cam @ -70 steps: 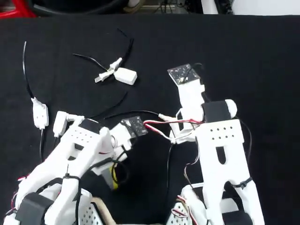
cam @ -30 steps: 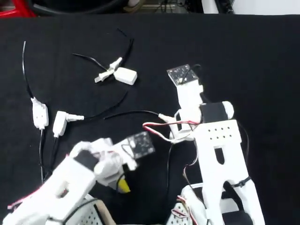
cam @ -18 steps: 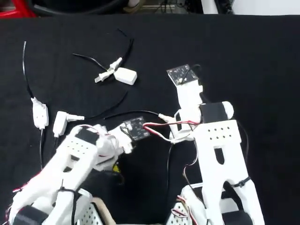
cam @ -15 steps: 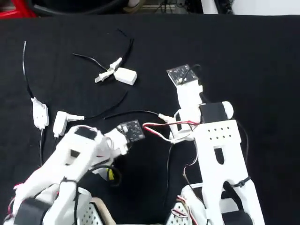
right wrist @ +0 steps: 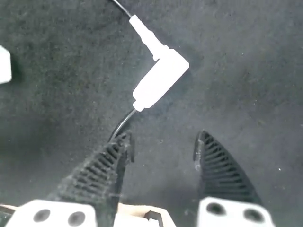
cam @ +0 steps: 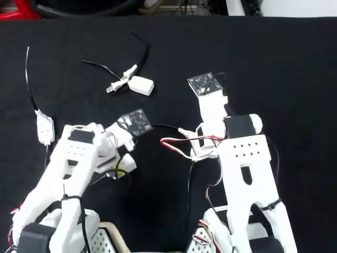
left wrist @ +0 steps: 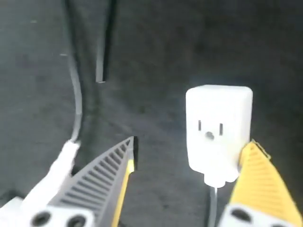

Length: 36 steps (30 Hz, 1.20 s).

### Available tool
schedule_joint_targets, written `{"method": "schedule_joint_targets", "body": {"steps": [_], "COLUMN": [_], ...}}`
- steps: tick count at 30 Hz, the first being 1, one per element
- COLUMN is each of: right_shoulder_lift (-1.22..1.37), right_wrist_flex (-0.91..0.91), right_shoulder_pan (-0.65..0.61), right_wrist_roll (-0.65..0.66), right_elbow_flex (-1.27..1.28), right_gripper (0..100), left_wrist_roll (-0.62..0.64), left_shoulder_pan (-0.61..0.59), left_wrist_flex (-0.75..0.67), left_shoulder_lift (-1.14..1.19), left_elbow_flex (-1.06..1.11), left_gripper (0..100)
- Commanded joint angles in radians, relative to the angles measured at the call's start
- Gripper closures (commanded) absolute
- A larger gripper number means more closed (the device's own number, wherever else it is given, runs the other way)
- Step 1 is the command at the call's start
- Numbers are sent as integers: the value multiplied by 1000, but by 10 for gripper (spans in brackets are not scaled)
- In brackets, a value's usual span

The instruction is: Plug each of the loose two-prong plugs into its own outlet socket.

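Left gripper (left wrist: 190, 143) open, outlet socket (left wrist: 218, 130) between the fingers (left wrist: 109, 165) but crowding the yellow one. Centre it, then clamp the body, slots left clear. Right gripper (right wrist: 164, 136) open too, white plug (right wrist: 158, 80) just ahead of it.

On the table (cam: 295, 63), we see a two-prong plug (cam: 117, 84) just beside a socket block (cam: 141, 85), behind both arms, left of centre. An outlet socket (left wrist: 218, 130) sits between the left gripper (left wrist: 191, 143)'s fingers, touching one; a plug (right wrist: 158, 78) already in a socket lies just ahead of the right gripper (right wrist: 164, 137).
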Motion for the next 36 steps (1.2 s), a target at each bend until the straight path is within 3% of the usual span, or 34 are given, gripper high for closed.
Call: {"method": "schedule_joint_targets", "body": {"steps": [1,6,15,19,22,25,27,32,36], "right_shoulder_lift": [4,4,4,4,4,4,4,4,4], "right_wrist_flex": [0,0,0,0,0,0,0,0,-3], "right_shoulder_pan": [-6,-6,-6,-6,-6,-6,-6,-6,-6], "right_wrist_roll": [2,2,2,2,2,2,2,2,2], "right_elbow_flex": [-2,-2,-2,-2,-2,-2,-2,-2,-2], "right_gripper": [786,786,786,786,786,786,786,786,786], "left_wrist_roll": [52,155,84,95,138,147,150,158,259], "left_shoulder_pan": [-65,-122,-231,-231,-147,10,102,249,295], "left_wrist_flex": [-14,-21,-241,-64,161,285,258,23,-41], "left_shoulder_lift": [-43,-43,-34,-72,-161,-292,-377,-446,-408], "left_elbow_flex": [-105,-173,-42,-113,-170,-124,-22,283,311], "left_gripper": [663,663,663,664,664,664,664,664,664]}}
